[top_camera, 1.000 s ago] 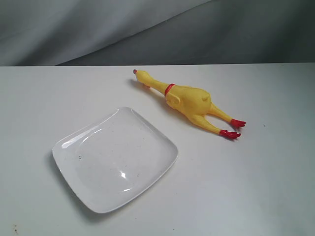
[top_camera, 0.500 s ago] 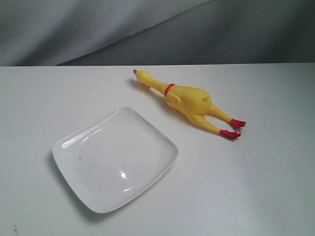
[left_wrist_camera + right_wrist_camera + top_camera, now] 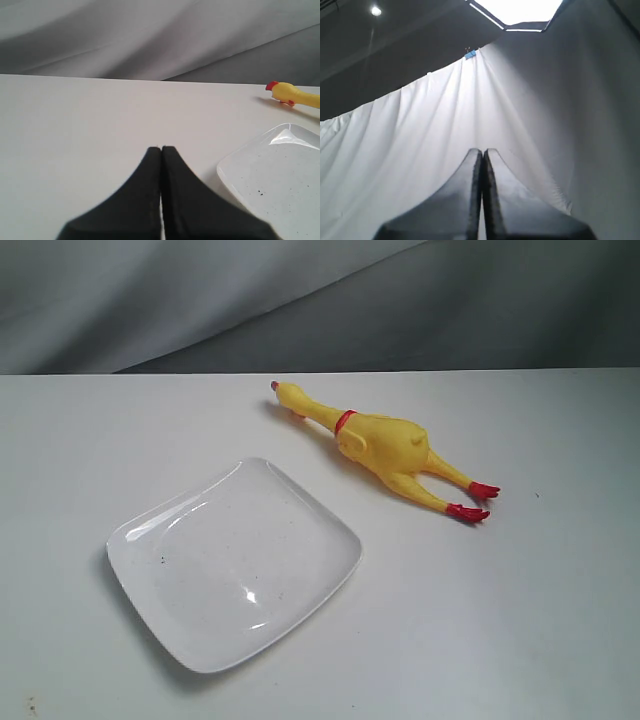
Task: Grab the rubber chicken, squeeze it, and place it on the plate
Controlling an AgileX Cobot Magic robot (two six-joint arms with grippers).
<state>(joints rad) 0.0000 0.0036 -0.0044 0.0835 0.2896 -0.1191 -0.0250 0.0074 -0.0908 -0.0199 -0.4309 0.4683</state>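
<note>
On the white table [image 3: 520, 600], seen from outside, the long yellow rubber chicken [image 3: 385, 445] with red feet lies far and right of the glossy white squarish plate [image 3: 235, 565], apart from it.

At my left wrist, my left gripper [image 3: 161, 149] has its black fingers pressed together, empty, over bare table near the plate's corner, with the chicken's head beyond.

At my right wrist, my right gripper [image 3: 482, 151] is likewise closed on nothing, facing draped white cloth [image 3: 420, 140].

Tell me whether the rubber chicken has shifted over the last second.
No. The rubber chicken lies in the same spot beyond the plate, feet pointing right.
</note>
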